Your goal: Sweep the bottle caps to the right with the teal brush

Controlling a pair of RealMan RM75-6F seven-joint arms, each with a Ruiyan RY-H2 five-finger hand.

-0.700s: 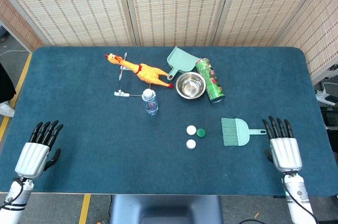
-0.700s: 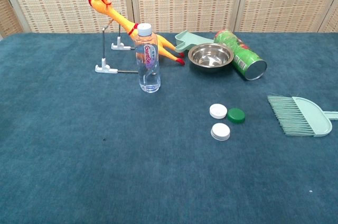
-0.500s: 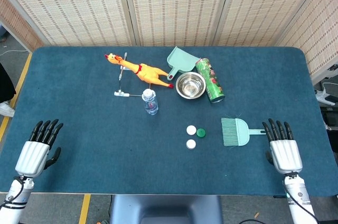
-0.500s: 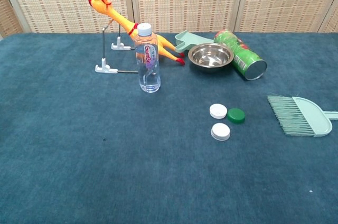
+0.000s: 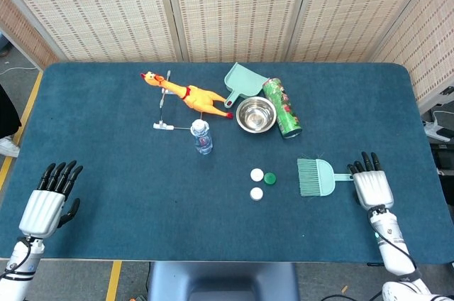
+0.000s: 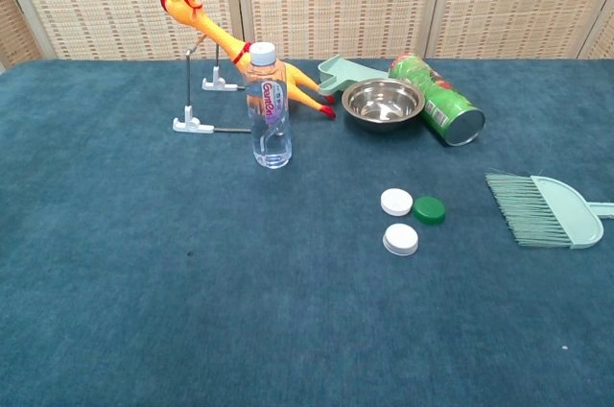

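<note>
Teal brush (image 5: 316,177) lies flat on the counter, right of the bottle caps (image 5: 261,182), bristles toward them. It looks like light, stiff plastic, so you'd grab its thin handle, just by your right hand (image 5: 372,187), fingers spread, holding nothing. Left hand (image 5: 45,204) rests open too.

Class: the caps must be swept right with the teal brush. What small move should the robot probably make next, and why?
Probably close the right hand on the teal brush handle. Its fingers sit at the handle's end, holding nothing, and the brush lies flat, right of the three bottle caps.
</note>
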